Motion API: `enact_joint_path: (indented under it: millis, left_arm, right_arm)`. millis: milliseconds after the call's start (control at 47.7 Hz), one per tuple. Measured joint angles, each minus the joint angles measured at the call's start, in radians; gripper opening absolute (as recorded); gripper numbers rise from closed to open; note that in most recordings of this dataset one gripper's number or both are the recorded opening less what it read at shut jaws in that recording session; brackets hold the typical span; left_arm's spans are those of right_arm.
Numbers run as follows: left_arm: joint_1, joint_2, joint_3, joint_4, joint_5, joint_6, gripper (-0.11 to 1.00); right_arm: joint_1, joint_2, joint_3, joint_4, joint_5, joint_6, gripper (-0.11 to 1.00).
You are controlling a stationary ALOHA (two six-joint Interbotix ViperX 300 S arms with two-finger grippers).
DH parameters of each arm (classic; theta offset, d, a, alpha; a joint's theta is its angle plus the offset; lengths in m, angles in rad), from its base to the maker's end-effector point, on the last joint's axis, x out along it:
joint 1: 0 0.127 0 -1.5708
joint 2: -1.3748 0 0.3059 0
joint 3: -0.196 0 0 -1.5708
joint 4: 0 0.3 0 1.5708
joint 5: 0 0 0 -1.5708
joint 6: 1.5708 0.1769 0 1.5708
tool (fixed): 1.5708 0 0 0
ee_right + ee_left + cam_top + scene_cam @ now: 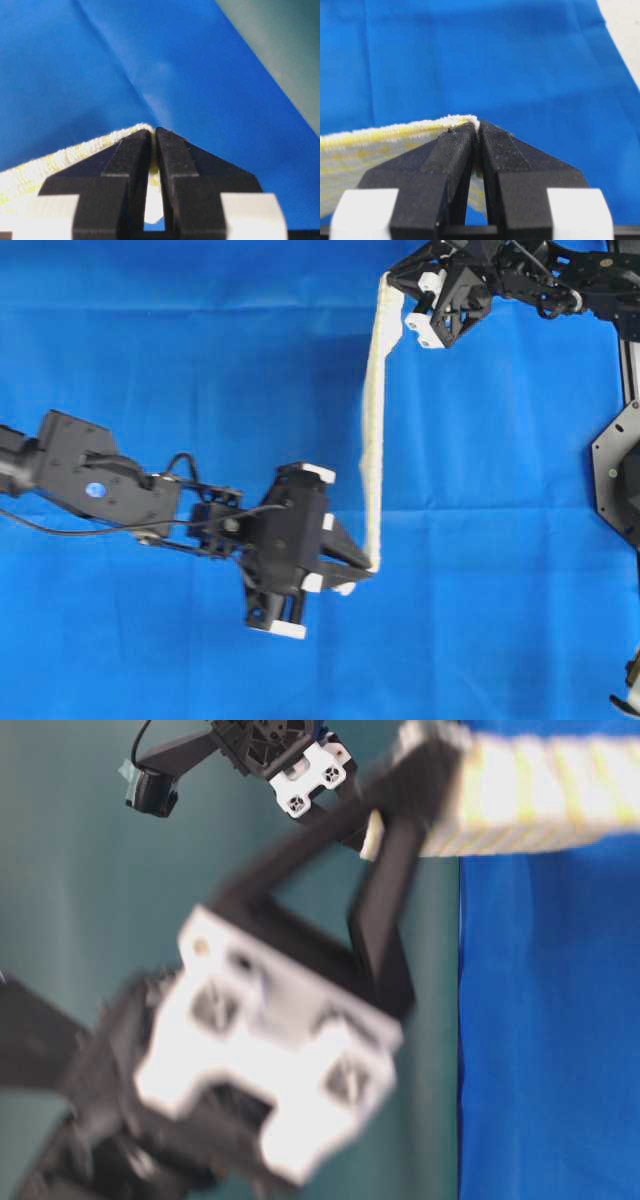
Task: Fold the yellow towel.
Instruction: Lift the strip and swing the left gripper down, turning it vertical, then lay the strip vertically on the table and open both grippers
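The jaws of the left gripper (372,565) are pinched tight on one corner of the thin yellow-and-white checked towel with its solid yellow hem (373,430); in the left wrist view the two black ridged fingers (451,160) meet with only the cloth's edge between them, and the towel (375,150) runs off to the left of that picture. This gripper sits low and left of centre in the overhead view, its black arm reaching in from the left edge.

The towel is held off the surface, stretched between the two grippers. From overhead it shows edge-on as a narrow pale strip, its long axis running nearly straight up the picture, from the left gripper's tips at the lower end to the right gripper at the top. In the table-level view the same towel (520,795) appears as a striped band along the top, hanging in the air, with the blurred black-and-white gripper body large in front of it.

Beneath it all, the large plain blue cloth (150,340) covers the surface.

At the top right of the overhead view, the jaws of the right gripper (392,282) are likewise clamped on the towel's other upper corner; the right wrist view shows its fingers (132,160) closed on the fuzzy edge (60,160).
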Motion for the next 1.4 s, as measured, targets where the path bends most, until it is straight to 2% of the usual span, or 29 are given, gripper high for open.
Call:
enact_joint_path:
  millis: [189,440,1027,1300,1404]
  left_arm:
    - [0.002,0.04,-0.063,0.0,0.02,0.02,0.03]
    - [0.002,0.054,-0.075,0.0,0.02,0.02,0.03]
    - [0.012,0.187,-0.189,0.0,-0.048,0.025,0.03]
    - [0.014,0.204,-0.199,0.0,-0.084,0.025,0.03]
    - [0.017,0.202,-0.172,0.0,-0.094,0.023,0.03]
  right_arm:
    - [0.0,-0.002,0.0,-0.006,0.0,-0.002,0.04]
    - [0.0,-0.002,-0.002,-0.008,0.0,-0.003,0.04]
    - [-0.017,-0.074,0.032,-0.012,0.037,-0.003,0.04]
    - [-0.015,-0.043,0.02,-0.015,0.038,-0.003,0.04]
    - [-0.015,-0.009,-0.005,-0.015,0.04,-0.003,0.04]
